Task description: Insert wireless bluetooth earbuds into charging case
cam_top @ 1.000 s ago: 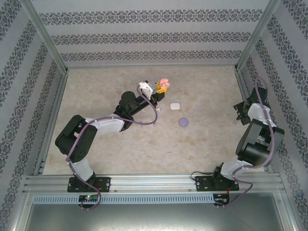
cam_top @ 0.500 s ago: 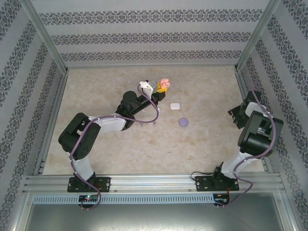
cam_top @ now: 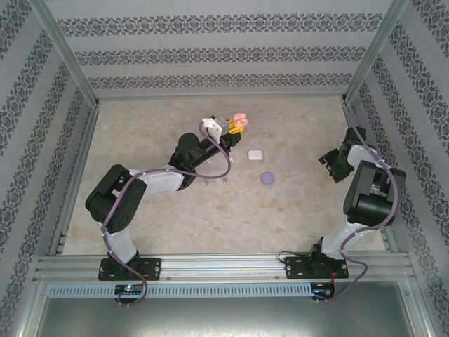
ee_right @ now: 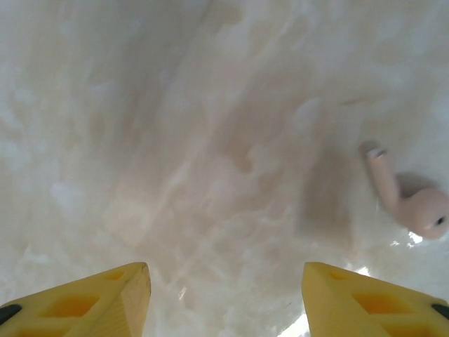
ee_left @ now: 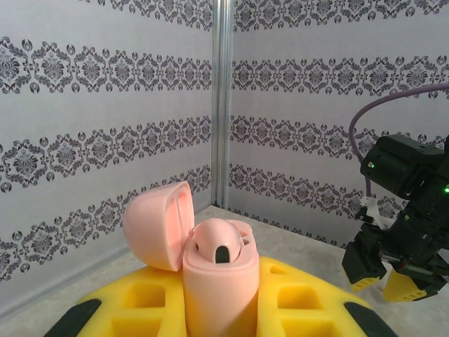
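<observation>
Bright, even light all round, yet beneath my right wrist the tabletop (ee_right: 175, 140) looks blurred, washed-out, glare-flecked.

Table (cam_top: 295, 210): beige marbled top, evenly lit, slight glare up close. Walls (cam_top: 224, 56) on three sides: white paper with dark damask bands. Aluminium posts (cam_top: 64, 53) at the corners, extrusion rail (cam_top: 224, 265) along near edge, slotted duct (cam_top: 224, 289) just below it.
</observation>
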